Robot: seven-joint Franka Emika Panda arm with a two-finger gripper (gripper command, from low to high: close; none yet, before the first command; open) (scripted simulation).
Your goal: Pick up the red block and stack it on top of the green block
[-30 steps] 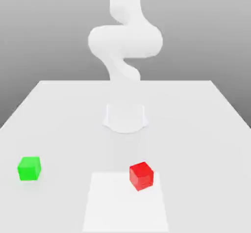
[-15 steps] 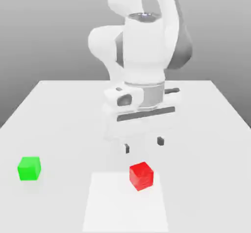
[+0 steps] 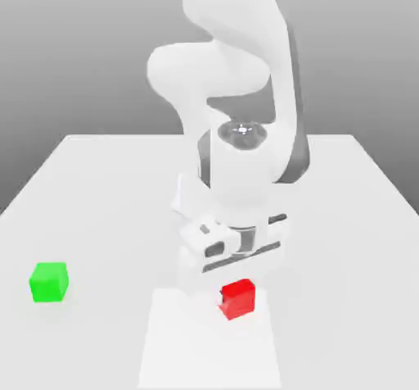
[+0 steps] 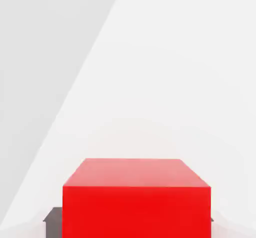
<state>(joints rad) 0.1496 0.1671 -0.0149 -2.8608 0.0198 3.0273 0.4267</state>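
- The flat white table point(image 3: 98, 183) carries both blocks; a slightly brighter square patch point(image 3: 188, 347) lies at its near edge as the exterior view frames it.
- The white robot arm point(image 3: 237, 77) bends down from the far side of the table, with its wrist low over the near-middle part of the surface.
- The pincer point(image 3: 233, 286) sits right down at the small red cube point(image 3: 238, 298), its body covering the cube's upper rear part in the exterior view. I cannot tell how wide its jaws stand, nor whether they grip anything: in the hand view, dark tips peek out on both sides of the cube at the base, which suggests they flank it.
- The red cube point(image 4: 136, 199) rests on the table at the far right corner of the bright patch, close to the near edge, turned slightly off square to that edge.
- The small green cube point(image 3: 48, 282) stands well apart, toward the table's edge on the exterior view's left, also near the front.
- Risks, as I judge them: a grip too high or off-centre could let it slip during the long sideways carry; a tilted hold would land it crooked and topple it off the green cube.
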